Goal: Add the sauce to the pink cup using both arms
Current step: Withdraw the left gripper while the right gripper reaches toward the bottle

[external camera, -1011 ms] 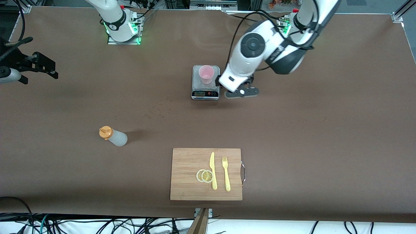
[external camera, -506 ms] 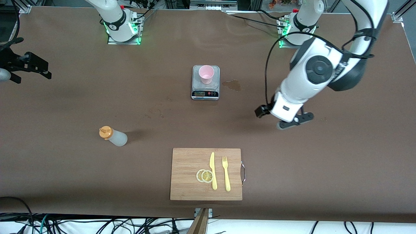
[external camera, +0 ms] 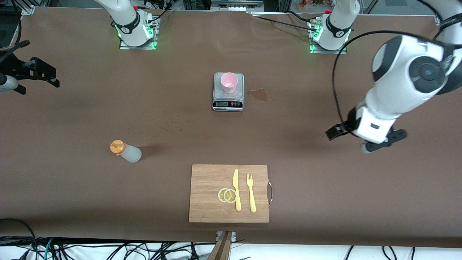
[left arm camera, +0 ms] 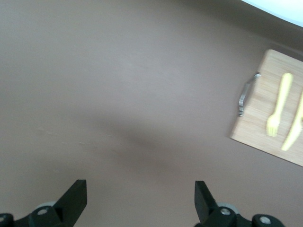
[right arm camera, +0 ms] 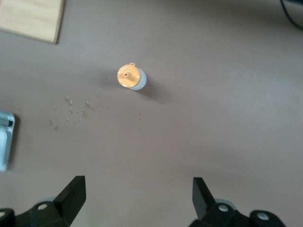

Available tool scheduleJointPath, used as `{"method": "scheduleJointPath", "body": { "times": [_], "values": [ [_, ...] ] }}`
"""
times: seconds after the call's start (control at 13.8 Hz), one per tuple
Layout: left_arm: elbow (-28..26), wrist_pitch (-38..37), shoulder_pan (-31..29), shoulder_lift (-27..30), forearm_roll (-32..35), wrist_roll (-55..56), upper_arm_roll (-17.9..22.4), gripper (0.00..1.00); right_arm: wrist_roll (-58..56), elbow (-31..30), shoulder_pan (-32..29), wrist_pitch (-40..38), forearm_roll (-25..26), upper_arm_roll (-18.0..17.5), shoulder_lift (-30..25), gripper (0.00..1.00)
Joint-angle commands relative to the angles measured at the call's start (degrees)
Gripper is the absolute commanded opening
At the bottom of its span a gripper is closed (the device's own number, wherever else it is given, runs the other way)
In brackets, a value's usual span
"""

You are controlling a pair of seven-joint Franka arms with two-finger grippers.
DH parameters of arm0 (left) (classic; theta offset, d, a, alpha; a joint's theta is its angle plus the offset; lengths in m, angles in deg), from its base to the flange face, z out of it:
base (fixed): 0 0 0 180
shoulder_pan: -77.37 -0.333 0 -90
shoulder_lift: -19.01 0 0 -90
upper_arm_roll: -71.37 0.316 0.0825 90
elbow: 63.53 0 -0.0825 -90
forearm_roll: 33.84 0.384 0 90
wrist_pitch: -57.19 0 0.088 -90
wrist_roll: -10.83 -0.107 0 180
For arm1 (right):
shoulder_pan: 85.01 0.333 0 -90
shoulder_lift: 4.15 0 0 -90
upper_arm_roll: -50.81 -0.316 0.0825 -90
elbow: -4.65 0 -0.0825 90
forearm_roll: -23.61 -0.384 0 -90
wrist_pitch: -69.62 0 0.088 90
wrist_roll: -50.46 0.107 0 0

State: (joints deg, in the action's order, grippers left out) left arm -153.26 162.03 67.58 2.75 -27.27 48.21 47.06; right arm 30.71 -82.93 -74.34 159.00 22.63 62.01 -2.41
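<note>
Risking a tip or roll of sauce bottle [external camera: 126,152] on pickup: standing upright on bare table, toward right arm's end, nearer front cam than scale, w/ nothing bracing it; off-centre pinch likely knocking it over. Risking a squirt early too, if squeezed hard before nozzle is over pink cup [external camera: 229,82]. Cup sitting on grey scale [external camera: 228,103], well apart from bottle; light, so any bump from bottle or fingers probably shoving it off. Wet stain [external camera: 258,94] lying just beside scale.

Right gripper [right arm camera: 137,196] hanging wide open, holding nothing, touching nothing, up over table edge at right arm's end. Left gripper [left arm camera: 141,198] also gaping fully, empty, hovering over bare table toward left arm's end, well away from cutting board [external camera: 229,193].
</note>
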Motion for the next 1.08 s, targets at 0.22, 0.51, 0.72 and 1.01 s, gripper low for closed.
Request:
{"method": "scheduleJointPath", "body": {
  "times": [0.22, 0.51, 0.72, 1.01],
  "values": [
    [-5.7, -5.3, 9.9, 12.7, -4.9, -12.4, 17.3, 1.0, -22.7, 0.1, -0.5, 1.1, -6.8, 0.1, 1.2, 1.0],
    [-6.4, -6.6, 11.3, 16.1, -5.0, -24.3, 22.5, 1.0, -36.8, 0.2, -2.9, 2.4, -13.7, 0.5, 4.6, 1.0],
    [-6.2, -9.8, 10.0, 14.7, -4.4, -20.1, 22.5, 1.0, -48.8, 0.2, -6.4, 2.7, -21.2, 0.5, 9.0, 1.0],
    [-6.1, -8.6, 9.4, 15.7, -4.9, -20.2, 22.8, 1.0, -65.6, 0.3, -11.3, 2.8, -34.0, 0.7, 15.8, 1.0]
  ]
}}
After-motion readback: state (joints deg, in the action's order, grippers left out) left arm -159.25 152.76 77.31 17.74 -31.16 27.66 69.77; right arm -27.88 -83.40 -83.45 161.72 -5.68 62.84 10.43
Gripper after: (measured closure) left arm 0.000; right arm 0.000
